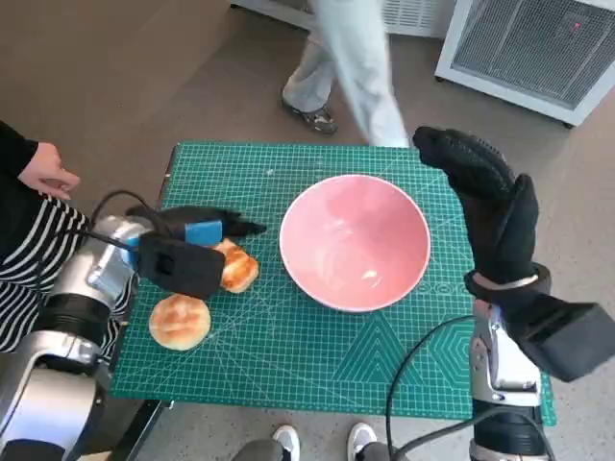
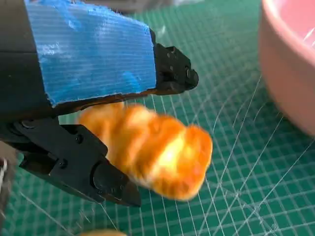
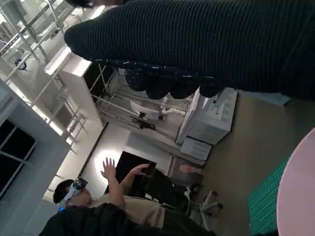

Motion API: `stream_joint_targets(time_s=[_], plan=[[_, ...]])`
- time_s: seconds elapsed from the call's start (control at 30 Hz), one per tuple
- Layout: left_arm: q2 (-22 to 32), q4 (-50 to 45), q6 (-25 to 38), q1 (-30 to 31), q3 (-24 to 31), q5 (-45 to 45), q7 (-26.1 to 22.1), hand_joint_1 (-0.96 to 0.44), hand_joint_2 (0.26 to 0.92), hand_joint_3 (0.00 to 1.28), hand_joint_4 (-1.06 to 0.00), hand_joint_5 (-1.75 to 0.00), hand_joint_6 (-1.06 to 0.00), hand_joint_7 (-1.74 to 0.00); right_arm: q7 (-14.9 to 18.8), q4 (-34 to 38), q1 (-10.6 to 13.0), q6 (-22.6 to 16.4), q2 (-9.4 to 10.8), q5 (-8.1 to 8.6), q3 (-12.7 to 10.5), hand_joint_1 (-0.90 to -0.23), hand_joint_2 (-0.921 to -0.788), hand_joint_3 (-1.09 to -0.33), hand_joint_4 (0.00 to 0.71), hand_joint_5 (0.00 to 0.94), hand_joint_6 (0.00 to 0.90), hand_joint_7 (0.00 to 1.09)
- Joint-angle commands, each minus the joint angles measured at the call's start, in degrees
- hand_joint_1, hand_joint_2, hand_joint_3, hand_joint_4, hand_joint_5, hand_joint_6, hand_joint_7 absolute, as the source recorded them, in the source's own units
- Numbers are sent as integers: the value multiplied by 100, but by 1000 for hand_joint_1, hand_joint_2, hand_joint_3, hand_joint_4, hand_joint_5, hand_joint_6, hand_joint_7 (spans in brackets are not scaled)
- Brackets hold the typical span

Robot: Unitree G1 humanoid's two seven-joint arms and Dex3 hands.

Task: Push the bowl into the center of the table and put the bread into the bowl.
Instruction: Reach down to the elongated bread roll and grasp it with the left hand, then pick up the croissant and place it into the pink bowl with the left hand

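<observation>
The pink bowl (image 1: 354, 240) stands on the green mat (image 1: 288, 355), slightly right of the middle; its wall (image 2: 290, 69) and its rim (image 3: 300, 187) show in both wrist views. An oblong golden bread roll (image 1: 237, 267) lies left of the bowl under my left hand (image 1: 192, 235). In the left wrist view the roll (image 2: 157, 152) sits between that hand's black fingers (image 2: 172, 73), which are open and do not yet grip it. A second, round bread (image 1: 180, 321) lies on the mat nearer to me. My right hand (image 1: 490, 206) is raised beside the bowl's right side, fingers stretched out, holding nothing.
A person in striped clothing sits at the left, one hand (image 1: 43, 168) near the table's corner. Another person's legs (image 1: 346, 67) stand beyond the far edge, and shoes (image 1: 288, 442) show at the near edge. A white appliance (image 1: 538, 48) stands at the back right.
</observation>
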Motion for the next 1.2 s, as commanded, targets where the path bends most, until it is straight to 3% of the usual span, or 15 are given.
stream_joint_targets(time_s=[0.03, 0.23, 0.37, 0.4, 0.43, 0.47, 0.57, 0.8, 0.93, 1.2], plan=[[-126, 404, 148, -119, -142, 194, 274, -85, 764, 33, -265, -24, -324, -28, 55, -8, 140, 110, 1, 79, 2, -715, -921, -691, 154, 1, 10, 530], [-173, 623, 176, -110, -349, 441, 800, -44, 827, 28, -449, -34, -523, -70, 50, -71, 172, 145, 7, 92, 0, -709, -921, -691, 154, 1, 10, 529], [-108, 650, 15, -111, -443, 551, 1088, -12, 879, 21, -728, -103, -732, -151, 35, -109, 193, 164, 10, 89, -10, -700, -921, -691, 155, 1, 10, 528], [-87, 648, -33, -118, -452, 562, 1140, -10, 888, 25, -738, -293, -704, -360, 30, -120, 199, 166, 11, 85, -11, -699, -921, -691, 155, 1, 10, 527], [-47, 625, -112, -137, -438, 548, 1175, -6, 900, 52, -728, -596, -641, -684, 22, -132, 206, 166, 12, 77, -13, -698, -921, -690, 155, 1, 10, 527], [-20, 614, -169, -152, -428, 540, 1200, -4, 907, 59, -731, -788, -615, -871, 17, -141, 212, 166, 13, 72, -13, -697, -921, -690, 154, 1, 11, 526], [1, 629, -236, -174, -428, 534, 1238, -1, 916, 68, -735, -1018, -585, -1094, 12, -155, 219, 172, 15, 66, -14, -696, -921, -690, 154, 0, 11, 525], [40, 615, -330, -207, -410, 498, 1246, 0, 920, 71, -737, -1121, -572, -1194, 9, -177, 230, 183, 20, 62, -17, -695, -921, -690, 153, 0, 12, 523], [550, -1195, -1215, -433, 786, -1239, 523, 2, 906, 32, -812, -1044, -649, -1122, -23, -99, 187, 161, 38, 53, -49, -708, -921, -687, 151, 0, 14, 521], [390, -2330, -1006, -571, 1399, -1850, 483, 3, 891, 8, -837, -987, -740, -1065, -31, -75, 177, 137, 58, 34, -57, -716, -921, -685, 151, 1, 17, 518]])
